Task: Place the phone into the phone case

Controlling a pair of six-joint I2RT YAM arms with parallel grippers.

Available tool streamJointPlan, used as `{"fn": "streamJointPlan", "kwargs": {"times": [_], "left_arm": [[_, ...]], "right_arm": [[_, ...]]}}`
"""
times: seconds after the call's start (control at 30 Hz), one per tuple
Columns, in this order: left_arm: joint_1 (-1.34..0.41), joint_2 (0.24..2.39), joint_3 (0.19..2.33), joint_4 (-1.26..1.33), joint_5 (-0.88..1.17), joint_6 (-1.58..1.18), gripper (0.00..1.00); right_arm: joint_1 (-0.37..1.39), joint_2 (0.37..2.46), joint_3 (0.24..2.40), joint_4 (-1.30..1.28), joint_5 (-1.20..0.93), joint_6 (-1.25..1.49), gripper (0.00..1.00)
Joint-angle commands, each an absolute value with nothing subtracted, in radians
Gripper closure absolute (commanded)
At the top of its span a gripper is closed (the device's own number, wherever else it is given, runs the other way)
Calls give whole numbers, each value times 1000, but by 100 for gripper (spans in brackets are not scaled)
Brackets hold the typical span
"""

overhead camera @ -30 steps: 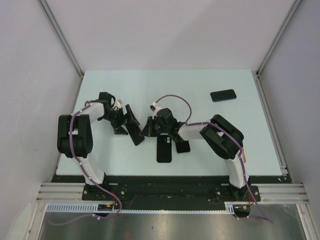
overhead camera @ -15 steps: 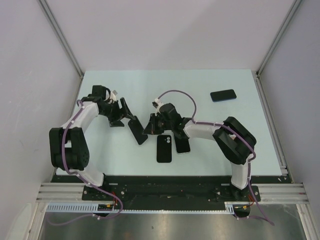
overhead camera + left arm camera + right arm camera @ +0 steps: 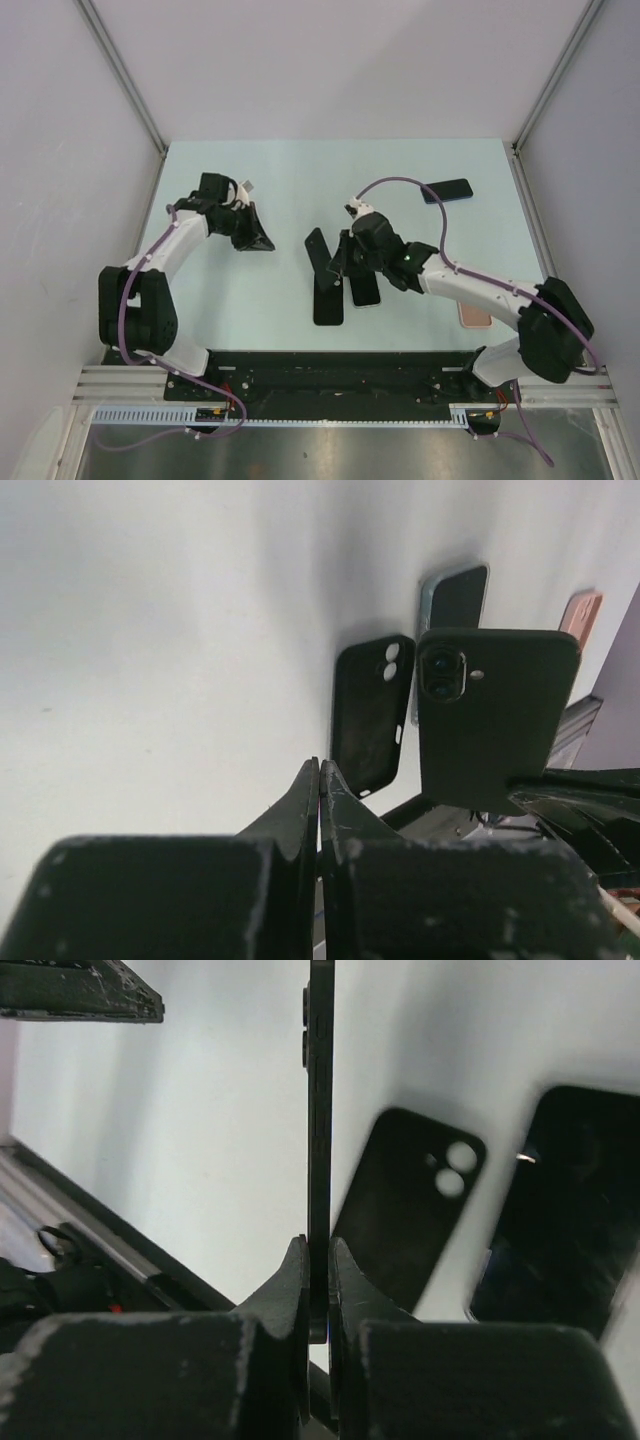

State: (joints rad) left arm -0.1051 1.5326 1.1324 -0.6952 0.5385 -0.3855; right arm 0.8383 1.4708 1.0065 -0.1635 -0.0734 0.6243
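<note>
My right gripper (image 3: pixel 341 259) (image 3: pixel 318 1248) is shut on the lower edge of a black phone (image 3: pixel 318 254) (image 3: pixel 320 1100). It holds the phone on edge above the table. In the left wrist view the phone (image 3: pixel 495 720) shows a matte black back with camera lenses; whether it sits in a case I cannot tell. Below it an empty black phone case (image 3: pixel 328 300) (image 3: pixel 372 715) (image 3: pixel 410 1200) lies flat with two lens holes. My left gripper (image 3: pixel 260 239) (image 3: pixel 320 767) is shut on nothing, off to the left of the phone.
A second phone (image 3: pixel 366 290) (image 3: pixel 565 1250) lies screen up just right of the case. A pink case (image 3: pixel 475 316) (image 3: pixel 582 615) lies by the right arm. Another dark phone (image 3: pixel 446 190) sits at the far right. Grey walls enclose the table.
My left gripper shut and rose. The right arm drew back and carried the phone to the right, over the case.
</note>
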Motion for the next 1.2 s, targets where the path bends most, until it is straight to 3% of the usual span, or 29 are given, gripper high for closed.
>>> {"fn": "streamJointPlan", "kwargs": {"times": [0.0,0.33,0.73,1.0,1.1,1.17], "left_arm": [[-201,1503,1077,-611,545,-454,100],[-403,1627,1005,-460,494,-561,74],[-468,1740,962,-374,443,-597,47],[-491,1819,968,-354,437,-604,48],[-492,1833,969,-359,423,-604,55],[-492,1836,965,-368,416,-606,66]], "right_arm": [[897,1356,936,-293,158,658,100],[1092,1377,916,-384,429,795,100],[1141,1440,910,-356,483,799,100],[1146,1448,911,-360,494,782,100],[1147,1460,910,-364,494,775,100],[1146,1463,916,-365,488,772,100]]}}
